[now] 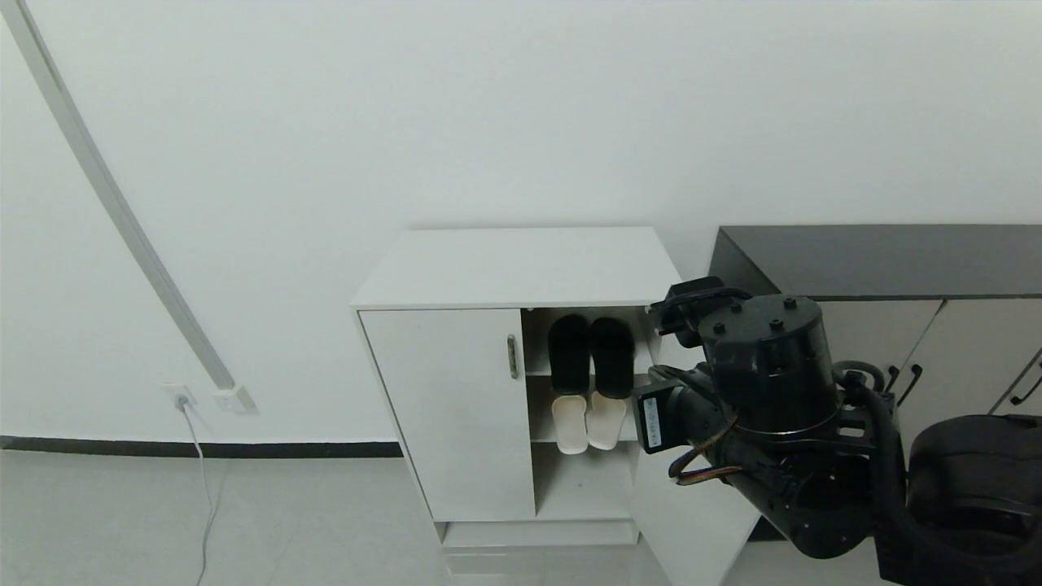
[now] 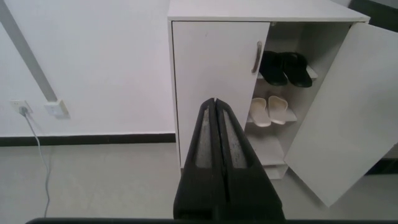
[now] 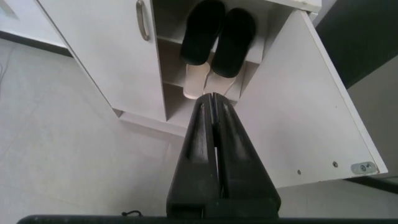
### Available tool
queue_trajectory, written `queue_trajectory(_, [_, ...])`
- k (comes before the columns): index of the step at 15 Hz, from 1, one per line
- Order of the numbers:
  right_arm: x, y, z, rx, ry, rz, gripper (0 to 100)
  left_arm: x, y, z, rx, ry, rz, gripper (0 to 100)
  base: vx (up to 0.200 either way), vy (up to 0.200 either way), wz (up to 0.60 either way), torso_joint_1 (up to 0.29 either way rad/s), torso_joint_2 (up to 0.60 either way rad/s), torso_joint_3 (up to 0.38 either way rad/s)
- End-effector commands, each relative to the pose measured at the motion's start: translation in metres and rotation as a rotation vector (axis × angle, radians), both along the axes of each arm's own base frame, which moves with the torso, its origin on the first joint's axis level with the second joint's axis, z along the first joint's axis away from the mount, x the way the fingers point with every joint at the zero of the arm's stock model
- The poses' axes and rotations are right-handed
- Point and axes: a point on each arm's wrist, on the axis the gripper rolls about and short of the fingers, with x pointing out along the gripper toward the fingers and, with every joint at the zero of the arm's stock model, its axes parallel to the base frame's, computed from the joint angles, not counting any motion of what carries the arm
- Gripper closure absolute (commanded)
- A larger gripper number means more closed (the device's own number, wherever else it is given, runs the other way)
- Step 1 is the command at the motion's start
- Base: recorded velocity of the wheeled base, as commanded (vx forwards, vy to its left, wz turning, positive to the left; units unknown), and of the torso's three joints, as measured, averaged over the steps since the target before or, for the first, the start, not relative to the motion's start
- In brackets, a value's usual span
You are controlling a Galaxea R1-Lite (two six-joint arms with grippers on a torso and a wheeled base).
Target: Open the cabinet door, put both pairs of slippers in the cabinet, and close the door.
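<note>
Our right gripper (image 3: 214, 102) is clenched on nothing, fingers pressed flat together, near the open right-hand door (image 3: 298, 112) of the white laminate cabinet (image 1: 513, 268). Our left gripper (image 2: 215, 109) is likewise pinched together and empty, farther back, facing the closed left-hand door (image 1: 448, 407) with its slim metal handle (image 1: 512, 356).

Inside, the black foam slippers (image 1: 590, 354) lie on the upper shelf (image 1: 537, 373) and the cream-white slippers (image 1: 588, 422) on the middle shelf (image 1: 541, 440), their near ends jutting past the shelf edges. Only the closing remains, we judge.

The danger: the swinging door may catch those overhanging ends and stop short, or knock a slipper off its shelf. A push with pinched fingers could also skid off the smooth panel.

The count: two pairs, four slippers; two doors, one open; one handle.
</note>
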Motion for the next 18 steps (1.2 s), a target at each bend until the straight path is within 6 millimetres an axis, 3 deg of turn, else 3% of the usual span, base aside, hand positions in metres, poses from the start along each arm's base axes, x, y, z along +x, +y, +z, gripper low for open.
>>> queue_trajectory(1, [0.0, -0.0006, 0.0, 0.0, 0.0, -0.001, 100, 0.0001, 0.0, 0.0, 0.0, 0.001, 0.0, 100, 0.0, 0.0, 0.0, 0.0, 0.0, 0.0])
queue_trajectory(7, [0.0011, -0.0008, -0.001, -0.004, 0.002, -0.004, 100, 0.0001, 0.0, 0.0, -0.003, 0.001, 0.004, 100, 0.0, 0.0, -0.6, 0.005, 0.0, 0.002])
queue_trajectory(16, [0.0029, -0.0025, -0.0023, -0.008, 0.004, -0.013, 100, 0.0001, 0.0, 0.0, -0.001, 0.001, 0.002, 100, 0.0, 0.0, 0.0, 0.0, 0.0, 0.0])
queue_trajectory(18, [0.0028, -0.0026, -0.0027, -0.01, 0.005, -0.011, 100, 0.0001, 0.0, 0.0, -0.003, 0.001, 0.004, 100, -0.2, 0.0, 0.0, 0.007, 0.0, 0.0])
